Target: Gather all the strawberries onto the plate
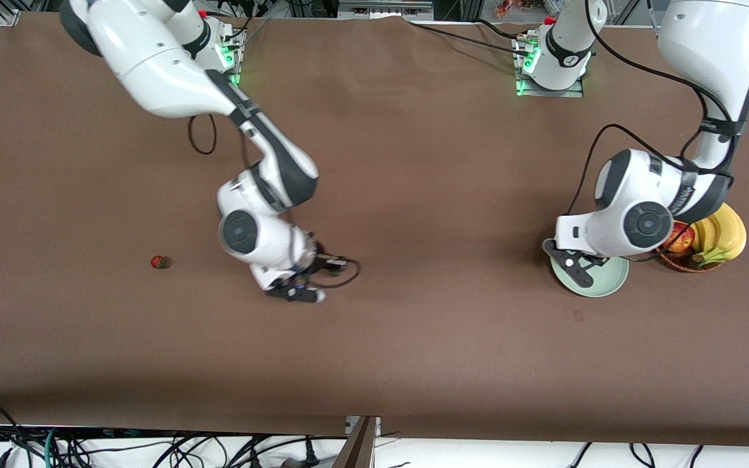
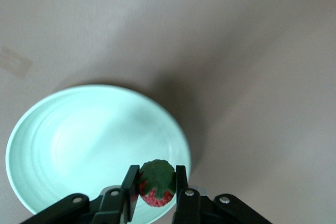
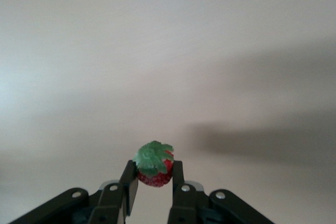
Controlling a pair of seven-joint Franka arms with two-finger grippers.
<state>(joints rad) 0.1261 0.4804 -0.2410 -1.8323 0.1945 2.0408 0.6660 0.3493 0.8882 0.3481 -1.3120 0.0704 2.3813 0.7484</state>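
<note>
My left gripper (image 1: 579, 273) (image 2: 155, 174) is shut on a strawberry (image 2: 156, 195), red with a green leafy top, and hangs over the rim of the pale mint-green plate (image 1: 608, 283) (image 2: 79, 145). The plate's dish shows nothing in it in the left wrist view. Above bare brown table near the middle, my right gripper (image 1: 304, 295) (image 3: 154, 167) is shut on a second strawberry (image 3: 155, 178). A third strawberry (image 1: 160, 262) lies alone on the table, toward the right arm's end.
A brown wicker basket (image 1: 677, 263) holding bananas (image 1: 720, 235) and a red-yellow apple (image 1: 682, 238) stands right beside the plate, toward the left arm's end. A cable loop (image 1: 342, 276) trails from the right wrist. Cables hang along the table's front edge.
</note>
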